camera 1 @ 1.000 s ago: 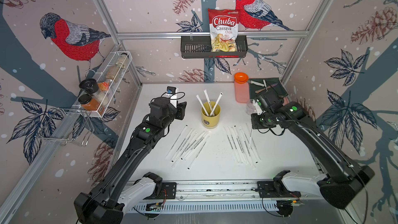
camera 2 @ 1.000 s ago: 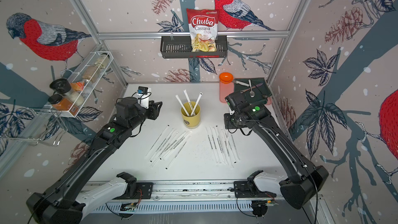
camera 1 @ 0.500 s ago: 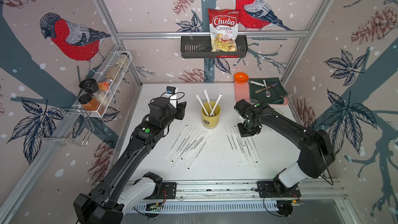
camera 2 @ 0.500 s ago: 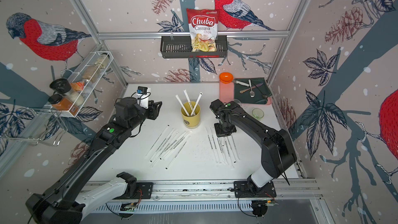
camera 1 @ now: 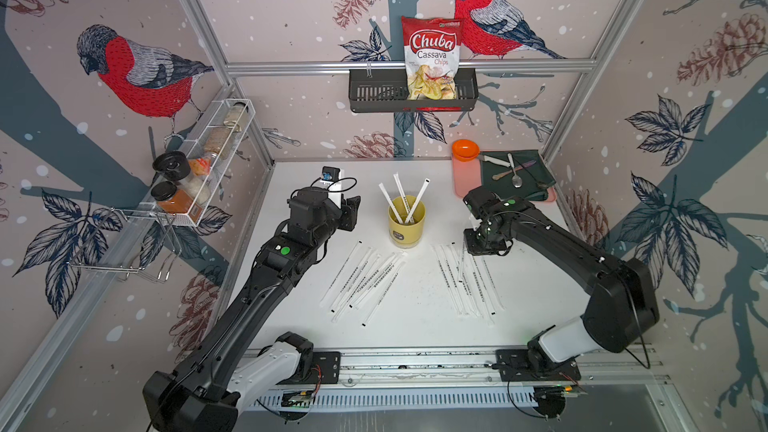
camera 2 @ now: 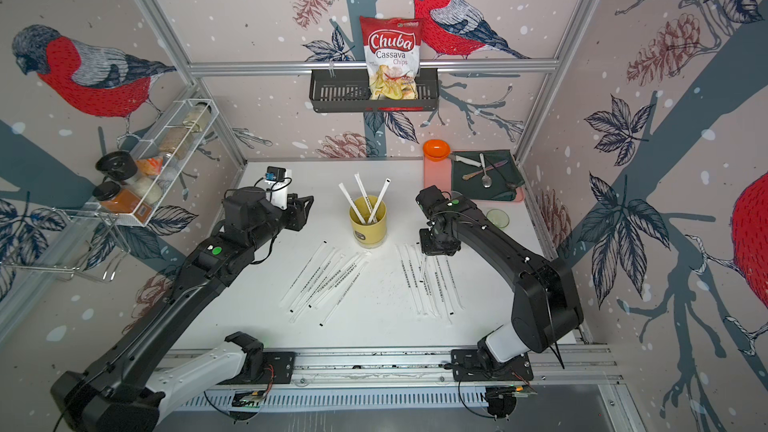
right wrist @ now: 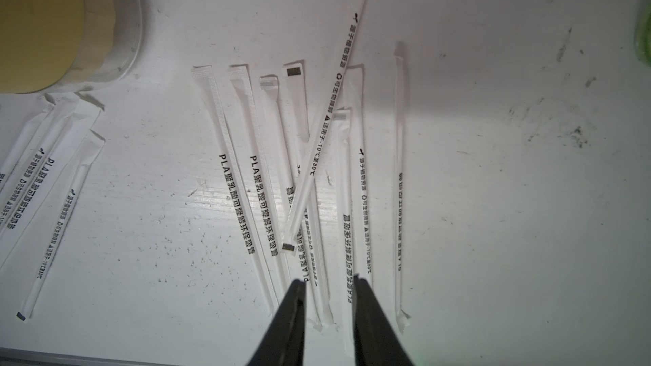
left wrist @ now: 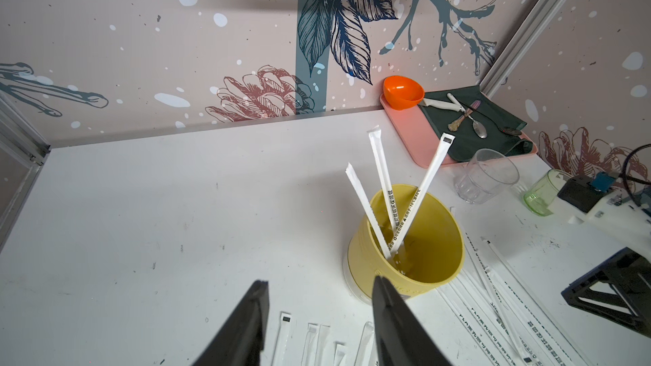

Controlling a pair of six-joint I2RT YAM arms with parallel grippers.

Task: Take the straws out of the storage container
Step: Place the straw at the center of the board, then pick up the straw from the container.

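Near the table's middle: the storage container [camera 1: 406, 224], a smooth pale yellow plastic cylinder with a small dark label, stands upright on the scuffed white table [camera 1: 415, 326].
Inside it: three straws [left wrist: 382, 177] in thin white paper wrappers with dark print lean against the rim, their tops fanned apart.
Toward the near edge, left of the container: a loose fan of straws [camera 1: 361, 280] lies flat on the table.
Toward the near edge, right of it: more straws [camera 2: 432, 280] lie roughly side by side. One crosses the rest at a slant, and I cannot tell whether it lies flat.
Between container and left edge: the left gripper [left wrist: 318, 281] hangs with its claw half open, pinching nothing and clear of the cup.
Over the right-hand straws: the right gripper [right wrist: 328, 279] points down, its black fingers [right wrist: 289, 311] parted with nothing between them.
Far right corner: a flat pink tray [left wrist: 408, 135] carries a dark green cloth [left wrist: 493, 117] with cutlery [left wrist: 468, 117] on it, and an orange bowl [left wrist: 403, 91].
Just in front of the tray: a clear ribbed tumbler [left wrist: 486, 176] and a green-tinted glass [left wrist: 542, 193].
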